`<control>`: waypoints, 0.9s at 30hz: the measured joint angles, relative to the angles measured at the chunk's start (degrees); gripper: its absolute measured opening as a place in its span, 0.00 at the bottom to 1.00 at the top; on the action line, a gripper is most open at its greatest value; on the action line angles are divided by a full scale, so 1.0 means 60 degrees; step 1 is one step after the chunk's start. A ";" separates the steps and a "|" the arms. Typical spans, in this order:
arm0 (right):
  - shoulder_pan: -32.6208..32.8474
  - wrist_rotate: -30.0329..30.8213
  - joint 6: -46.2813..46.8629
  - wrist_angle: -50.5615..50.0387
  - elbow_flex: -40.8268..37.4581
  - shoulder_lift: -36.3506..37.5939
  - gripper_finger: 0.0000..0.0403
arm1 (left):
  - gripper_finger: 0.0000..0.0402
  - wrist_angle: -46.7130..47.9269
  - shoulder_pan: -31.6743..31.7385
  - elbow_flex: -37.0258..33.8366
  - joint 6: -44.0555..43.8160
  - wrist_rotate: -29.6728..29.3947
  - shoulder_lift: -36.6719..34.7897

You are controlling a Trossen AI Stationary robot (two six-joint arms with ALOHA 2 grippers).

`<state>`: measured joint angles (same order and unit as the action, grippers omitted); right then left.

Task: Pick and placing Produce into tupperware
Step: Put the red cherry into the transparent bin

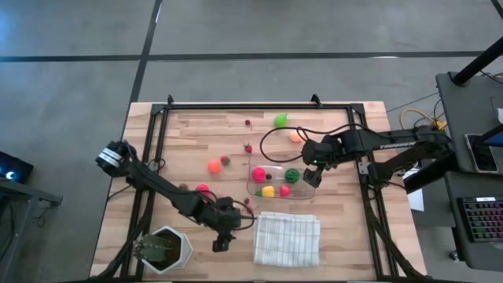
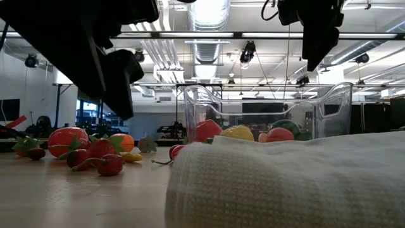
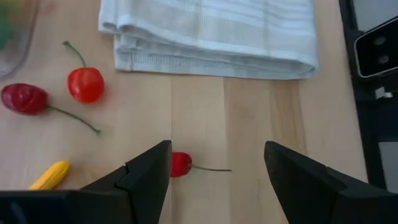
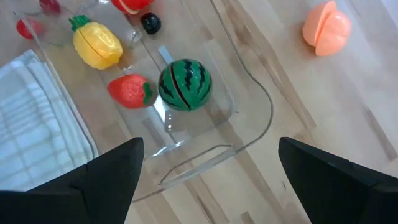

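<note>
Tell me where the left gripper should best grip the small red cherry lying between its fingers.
Grip the round red body of the cherry, not its thin stem. The left gripper is open above it, so a straight descent likely works, fingers closing across the ball; the stem trails flat toward the other finger.

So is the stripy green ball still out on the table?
No, the stripy green ball sits inside the clear tupperware, next to a red strawberry.

Folded white cloth [image 2: 285,183] in the low view masking the tupperware's [image 2: 266,114] base and the lower parts of the produce inside.
</note>
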<state>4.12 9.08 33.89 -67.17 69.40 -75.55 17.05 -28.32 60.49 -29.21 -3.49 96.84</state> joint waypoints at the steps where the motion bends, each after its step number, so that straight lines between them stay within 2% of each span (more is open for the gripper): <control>1: 0.0000 0.0004 0.0046 0.0014 -0.0042 0.0020 0.91 | 0.60 0.0000 0.0000 -0.0001 0.0003 -0.0007 0.0041; 12: 0.0000 0.0000 0.0359 0.0037 -0.0591 0.0193 0.91 | 0.60 0.0022 -0.0007 -0.0033 0.0210 -0.0404 0.0800; 19: 0.0000 -0.0007 0.0427 0.0041 -0.0813 0.0213 0.91 | 0.60 0.0123 -0.0011 -0.0029 0.0200 -0.0947 0.0844; 27: 0.0000 -0.0011 0.0430 0.0052 -0.0941 0.0215 0.91 | 0.60 0.0221 -0.0022 -0.0029 0.0200 -0.0968 0.1073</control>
<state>4.12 9.02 36.47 -66.86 63.76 -74.26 18.38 -28.45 60.31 -28.01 -9.30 103.28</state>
